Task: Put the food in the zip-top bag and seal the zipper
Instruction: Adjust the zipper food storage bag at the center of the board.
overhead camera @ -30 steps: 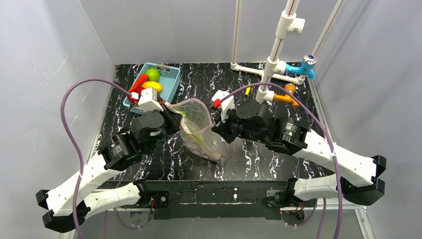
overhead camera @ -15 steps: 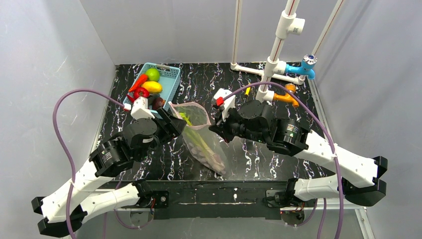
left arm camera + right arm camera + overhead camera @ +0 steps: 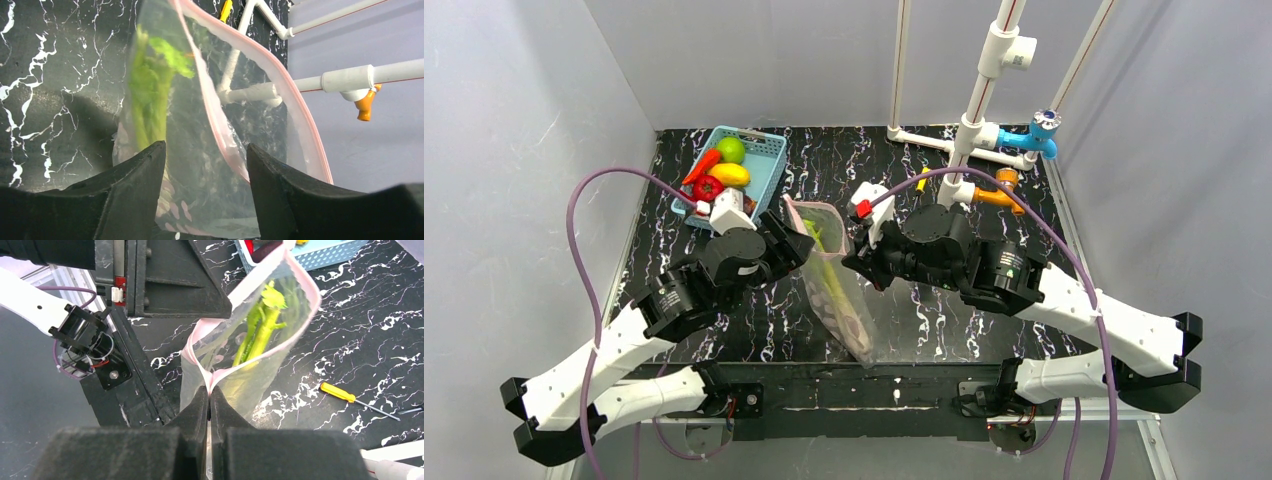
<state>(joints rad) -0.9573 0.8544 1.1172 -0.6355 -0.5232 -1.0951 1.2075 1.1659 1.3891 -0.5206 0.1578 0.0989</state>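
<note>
Backing the zip-top bag [image 3: 834,290], black marbled table [image 3: 914,322]; grey walls [image 3: 764,60] around.

- Leek [image 3: 147,100]: blurred for you in the left wrist view, its lower end hidden behind a left gripper [image 3: 205,147] finger.
- Bag [image 3: 215,347]: in the right wrist view, the right gripper [image 3: 209,392] hides its bottom from you.
- Basket [image 3: 320,257]: cut off by that view's top edge, so you cannot name its contents. From above, the left arm hides its near corner.
</note>
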